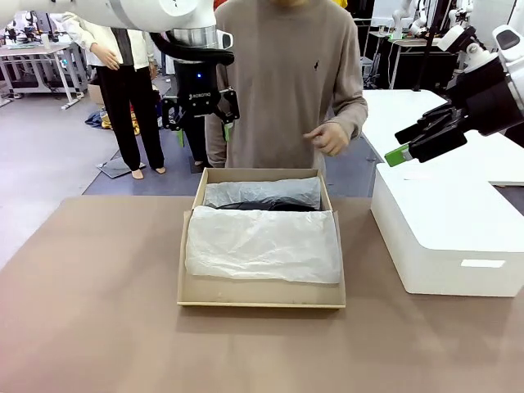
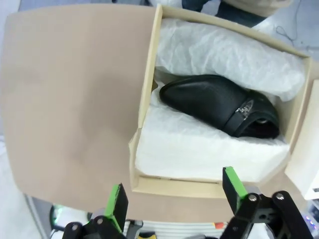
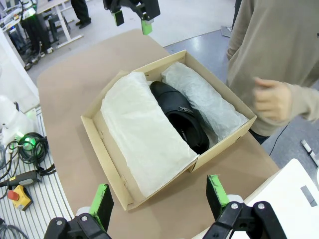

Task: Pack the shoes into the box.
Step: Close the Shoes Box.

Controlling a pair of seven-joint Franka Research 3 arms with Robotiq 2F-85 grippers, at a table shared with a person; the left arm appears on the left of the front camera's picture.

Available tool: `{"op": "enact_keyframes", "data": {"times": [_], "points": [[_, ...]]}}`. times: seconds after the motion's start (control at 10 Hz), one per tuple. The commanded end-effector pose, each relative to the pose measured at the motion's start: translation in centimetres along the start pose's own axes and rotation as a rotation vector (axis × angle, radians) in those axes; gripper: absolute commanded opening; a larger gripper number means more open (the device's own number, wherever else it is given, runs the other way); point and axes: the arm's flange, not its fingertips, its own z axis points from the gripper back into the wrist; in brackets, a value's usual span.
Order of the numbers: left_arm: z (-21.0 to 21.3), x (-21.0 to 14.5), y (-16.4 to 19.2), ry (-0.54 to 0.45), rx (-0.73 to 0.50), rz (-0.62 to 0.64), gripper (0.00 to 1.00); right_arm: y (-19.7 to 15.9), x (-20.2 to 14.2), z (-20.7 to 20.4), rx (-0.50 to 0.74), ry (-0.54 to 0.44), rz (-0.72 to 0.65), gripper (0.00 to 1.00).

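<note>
The tan cardboard box (image 1: 260, 293) sits mid-table, lined with white tissue paper (image 1: 262, 244). A black glossy shoe (image 2: 219, 104) with a small silver buckle lies on its side between the tissue folds; it is a dark strip in the front view (image 1: 262, 206) and lies lengthwise in the right wrist view (image 3: 179, 117). My left gripper (image 1: 201, 115) hangs open high above the box (image 2: 144, 99). Also open, my right gripper (image 1: 409, 147) hovers to the right of the box (image 3: 224, 144), above the white box. Neither holds anything.
A large white rectangular box (image 1: 446, 233) stands right of the shoebox. A person in a beige sweater stands at the far side, one hand (image 1: 332, 137) raised above the box's far end. Bare brown tabletop (image 1: 90, 295) lies left and in front.
</note>
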Motion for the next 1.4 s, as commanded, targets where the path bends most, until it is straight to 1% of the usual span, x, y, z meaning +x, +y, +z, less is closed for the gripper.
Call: {"op": "enact_keyframes", "data": {"times": [0.0,0.6,0.7,0.8,0.9,1.0,1.1,1.2,1.3], "points": [[-0.1,-0.2,-1.5,-0.022,0.036,0.039,1.0,-0.4,0.0,-0.2,0.016,-0.027,0.02,1.0],[-0.1,-0.2,-1.5,-0.022,0.036,0.039,1.0,-0.4,0.0,-0.2,0.016,-0.027,0.02,1.0],[-0.3,-0.3,-1.5,-0.016,0.02,0.028,1.0,-0.4,0.0,-0.2,0.016,-0.027,0.02,1.0],[-0.2,0.0,-0.1,-0.063,0.068,-0.036,1.0,-0.4,0.0,-0.2,0.016,-0.027,0.02,1.0],[0.1,0.2,2.0,-0.092,0.086,-0.146,1.0,-0.4,0.0,-0.2,0.016,-0.027,0.02,1.0],[0.4,0.3,3.8,-0.08,0.064,-0.247,1.0,-0.4,0.0,-0.2,0.016,-0.027,0.02,1.0],[0.6,0.6,5.7,-0.047,0.026,-0.37,1.0,-0.4,0.0,-0.2,0.016,-0.027,0.02,1.0],[0.7,1.0,7.5,-0.033,0.032,-0.478,1.0,-0.4,0.0,-0.2,0.016,-0.027,0.02,1.0],[0.7,1.5,9.6,-0.002,-0.033,-0.64,1.0,-0.4,0.0,-0.2,0.016,-0.027,0.02,1.0]]}}
